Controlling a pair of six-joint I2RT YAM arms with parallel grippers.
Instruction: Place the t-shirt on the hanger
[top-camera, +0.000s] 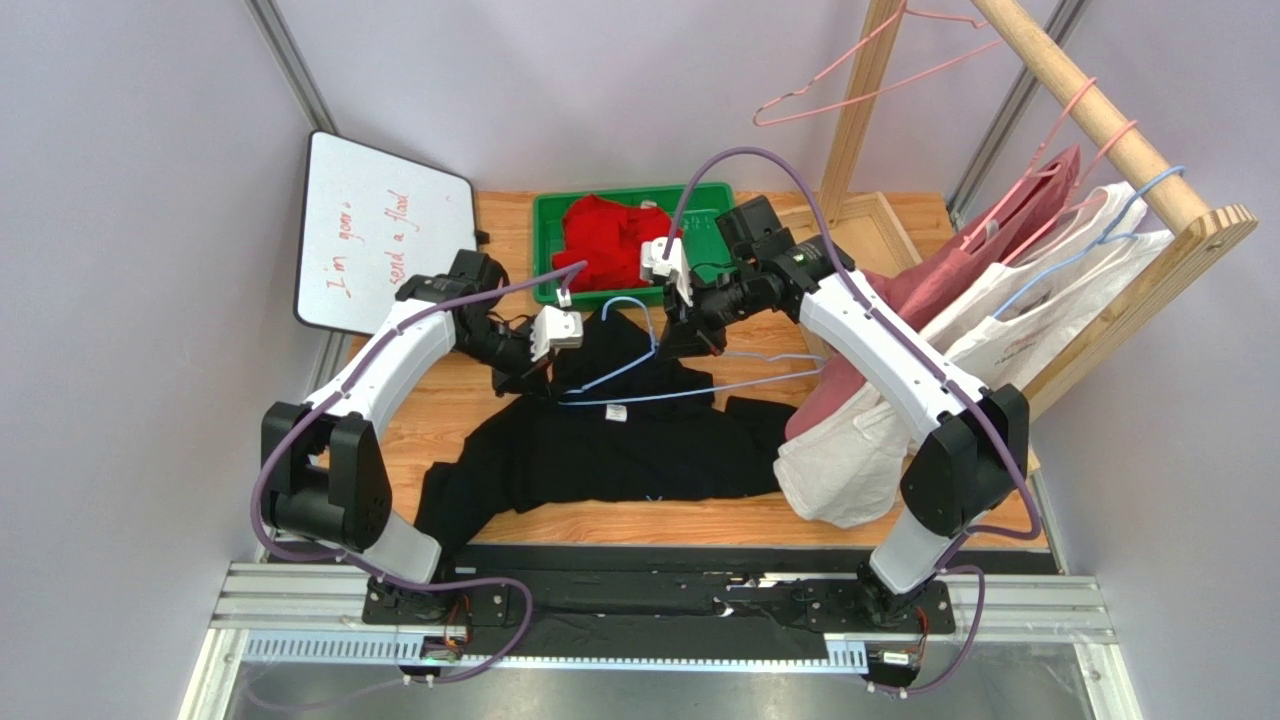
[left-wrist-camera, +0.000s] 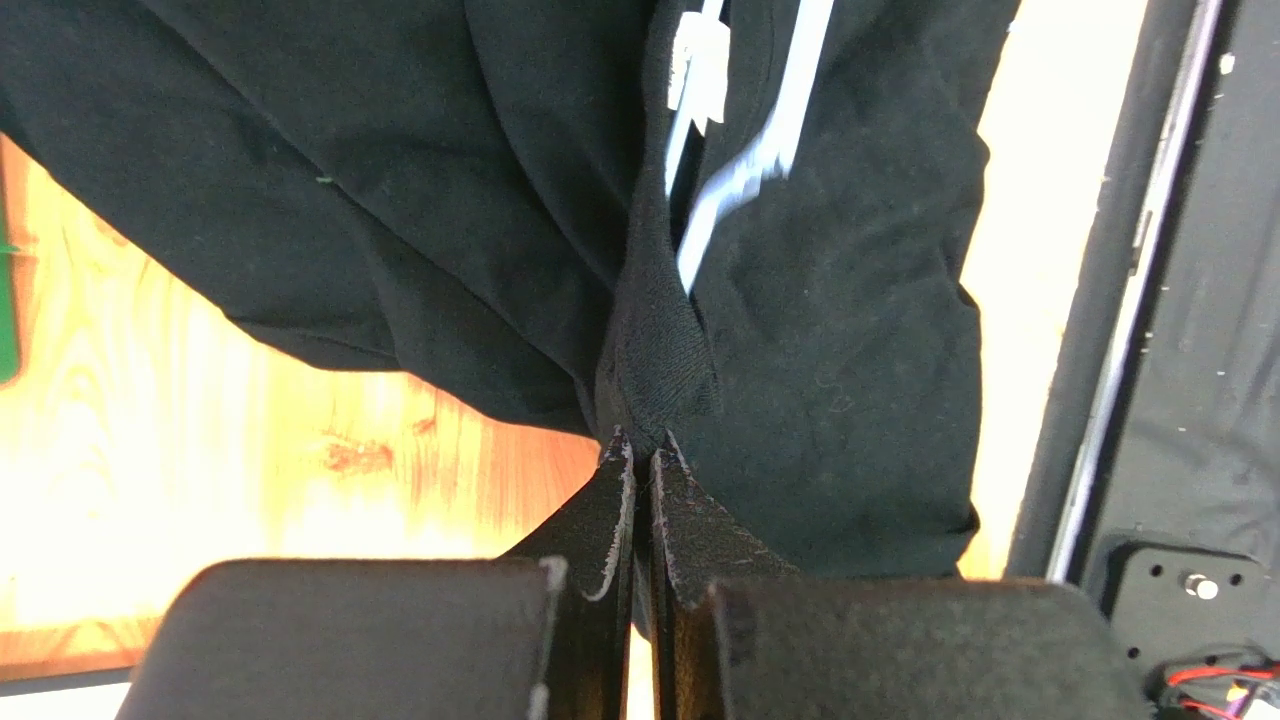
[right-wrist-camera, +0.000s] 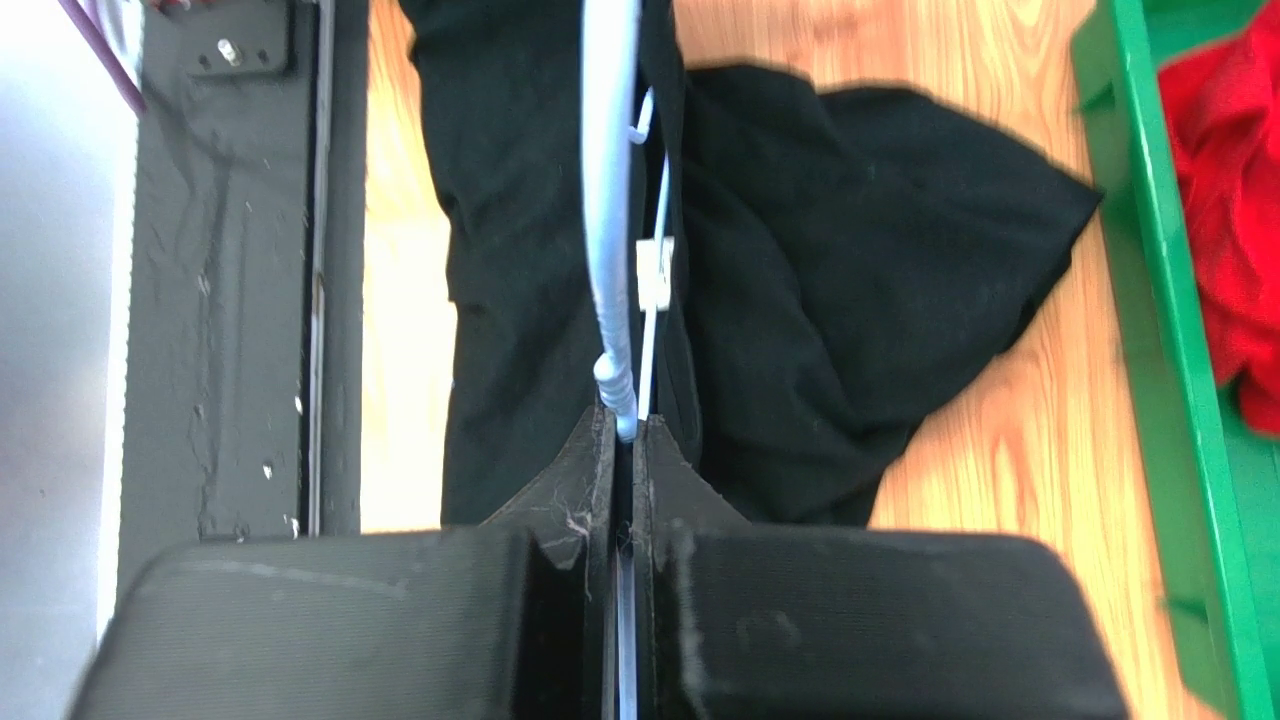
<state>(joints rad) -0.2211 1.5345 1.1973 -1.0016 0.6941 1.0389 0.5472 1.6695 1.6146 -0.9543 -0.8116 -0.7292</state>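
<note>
The black t-shirt (top-camera: 631, 443) is spread at the middle of the wooden table (top-camera: 676, 522). Its collar is pinched between the shut fingers of the left gripper (left-wrist-camera: 640, 450). Print on the white neck tag (left-wrist-camera: 696, 68) cannot be read. The light-blue hanger (top-camera: 676, 383) is clamped at its wire by the right gripper (right-wrist-camera: 625, 432). Red handwriting on the far-left whiteboard (top-camera: 376, 225) is barely legible.

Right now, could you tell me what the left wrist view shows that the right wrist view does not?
Only the left wrist view shows the left gripper shut on a fold of the t-shirt. Only the right wrist view shows the right gripper shut on the hanger, plus the tray holding a red garment. Both show the t-shirt, the hanger wire, a white tag and the table.
</note>
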